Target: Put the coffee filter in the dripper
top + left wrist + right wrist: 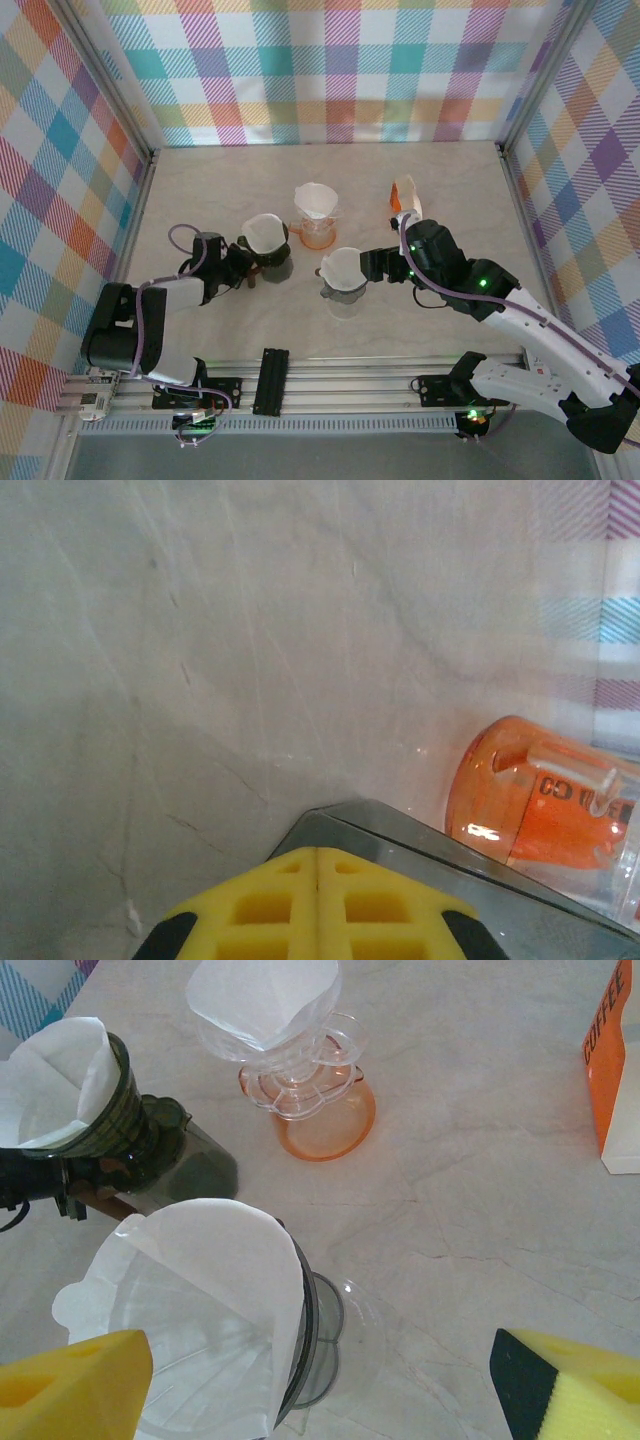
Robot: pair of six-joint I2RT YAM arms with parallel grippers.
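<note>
Under the wide-open, empty right fingers (75, 1385) sits the coffee filter (205, 1280), flimsy paper: pinch its rim; left fingers (262, 908) shut, seemingly empty

Our two arms — black, white and yellow

We see the left gripper (318, 890) tipped with bright yellow pads (250, 908), moulded with square pockets and capped black at the outer corners; the right gripper (320, 1385) wears the same yellow pads, one showing a black inner face. Behind each claw sits a bulky black wrist housing (435, 250), and behind that a smooth white link (540, 325) — a lilac cable (146, 330) runs alongside. Small green lights (480, 283) glow on the black housing behind the right claw.
</note>
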